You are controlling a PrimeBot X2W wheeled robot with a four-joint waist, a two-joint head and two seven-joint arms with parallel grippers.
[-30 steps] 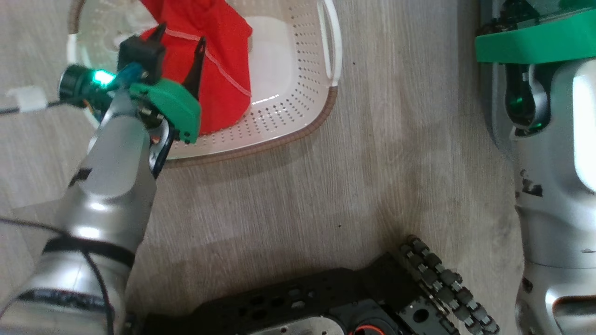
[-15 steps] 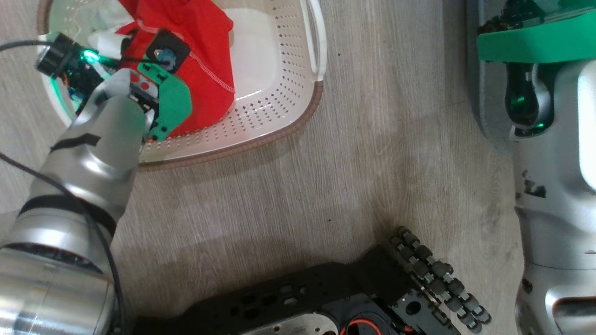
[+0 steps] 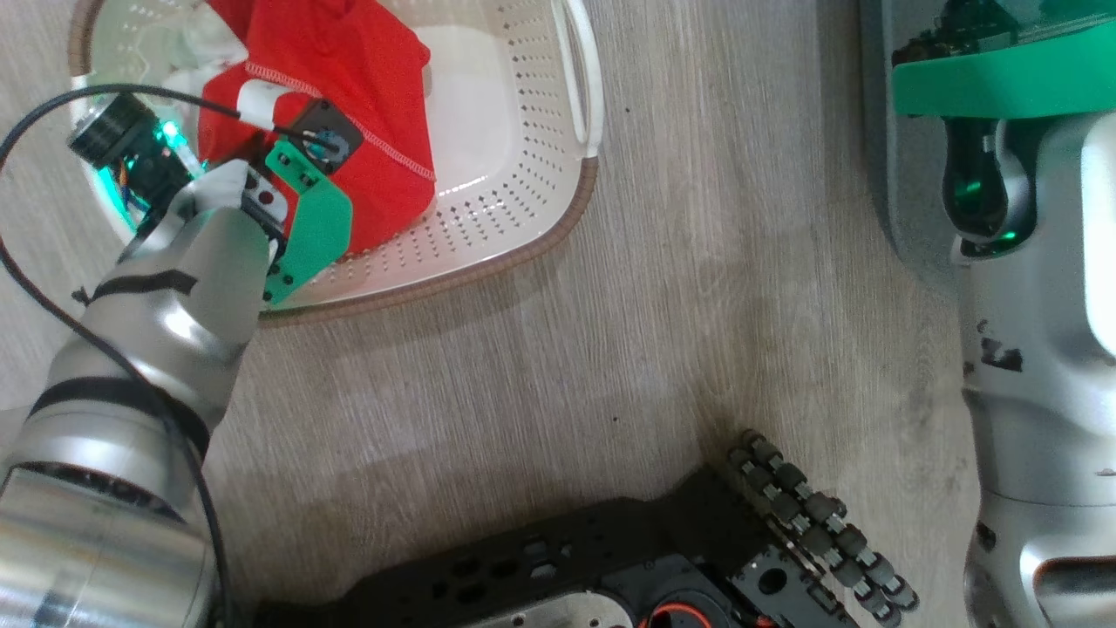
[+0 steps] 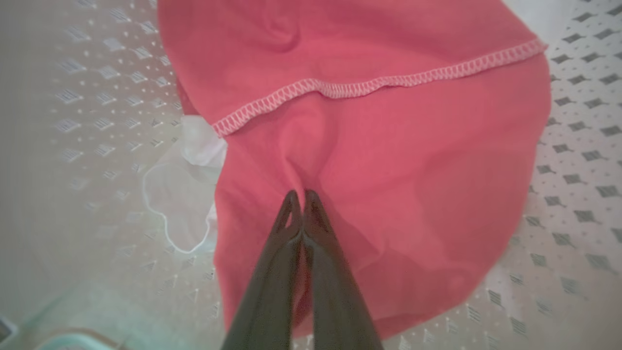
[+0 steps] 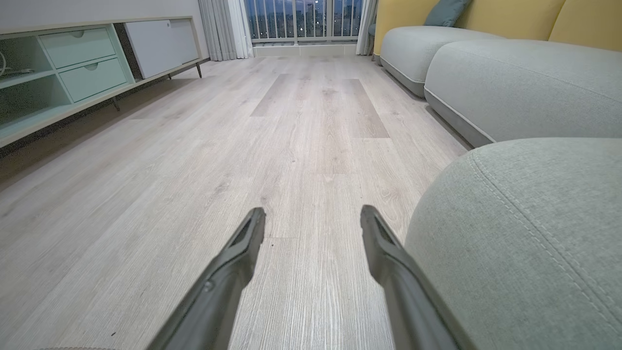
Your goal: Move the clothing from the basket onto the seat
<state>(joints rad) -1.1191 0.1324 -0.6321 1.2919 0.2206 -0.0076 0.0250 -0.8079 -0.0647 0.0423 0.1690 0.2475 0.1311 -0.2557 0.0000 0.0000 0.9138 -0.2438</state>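
Observation:
The red clothing [image 3: 366, 96] with white stitched trim lies bunched in the cream perforated basket [image 3: 523, 174] at the upper left of the head view. My left arm [image 3: 200, 279] reaches down into the basket, its wrist covering the fingers there. In the left wrist view my left gripper [image 4: 302, 195] is shut, with a fold of the clothing [image 4: 388, 160] pinched at its tips. My right gripper [image 5: 313, 216] is open over bare floor, with the grey seat [image 5: 525, 233] just to its right.
A thin white fabric piece [image 4: 180, 194] lies beside the red cloth. My black base and roller wheel [image 3: 819, 523] fill the bottom of the head view. A low cabinet [image 5: 73, 73] and a grey sofa [image 5: 510, 73] line the wooden floor [image 5: 311, 126].
My left gripper, open above the clothing a second ago, has dipped into the basket and shut on the red fabric. The head camera shifted slightly. The right arm stayed still.

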